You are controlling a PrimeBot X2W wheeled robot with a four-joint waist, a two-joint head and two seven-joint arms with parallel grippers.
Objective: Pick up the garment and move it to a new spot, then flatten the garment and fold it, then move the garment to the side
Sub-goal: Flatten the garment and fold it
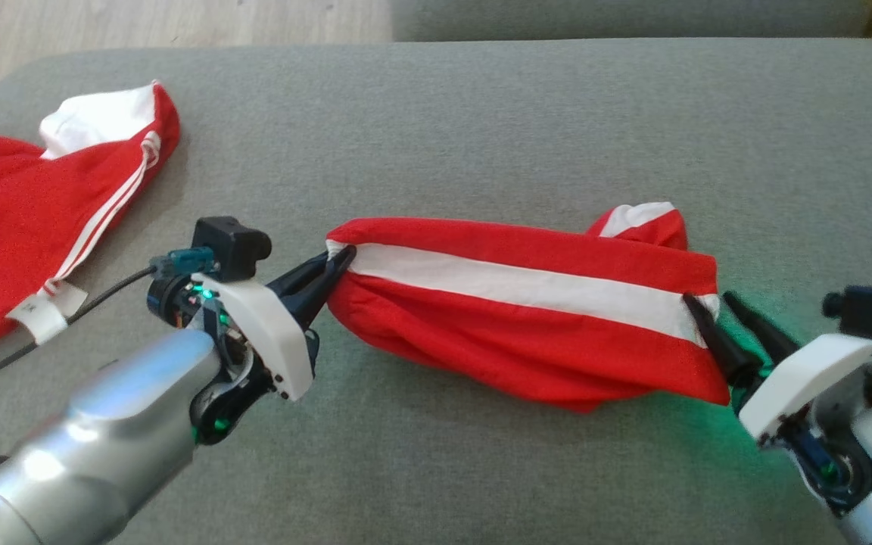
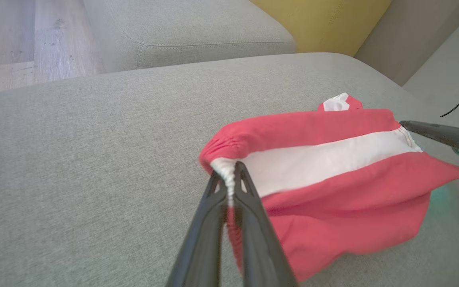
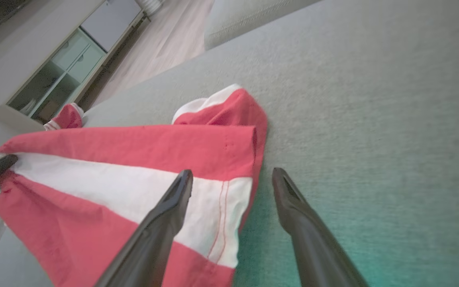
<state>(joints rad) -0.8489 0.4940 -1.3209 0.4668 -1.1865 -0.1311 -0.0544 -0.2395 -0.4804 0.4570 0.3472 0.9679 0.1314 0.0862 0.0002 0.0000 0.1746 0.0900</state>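
The garment (image 1: pixel 512 303) is red with a broad white stripe, bunched lengthwise across the middle of the grey cushion (image 1: pixel 481 113). My left gripper (image 1: pixel 341 261) is shut on the gathered white band at its left end, and the left wrist view shows that pinch on the garment (image 2: pixel 313 167) by the left gripper (image 2: pixel 231 169). My right gripper (image 1: pixel 708 303) stands open at the garment's right end. One finger lies over the white stripe, the other is off the cloth. In the right wrist view the right gripper (image 3: pixel 231 175) straddles the hem of the garment (image 3: pixel 134 159).
A second red and white garment (image 1: pixel 42 204) lies at the cushion's left edge, with a black cable (image 1: pixel 50 318) trailing beside it. Another grey cushion (image 2: pixel 181 28) and a yellow one (image 2: pixel 321 20) lie beyond. Wooden floor (image 2: pixel 14 40) and a glass-door cabinet (image 3: pixel 62 63) sit further off.
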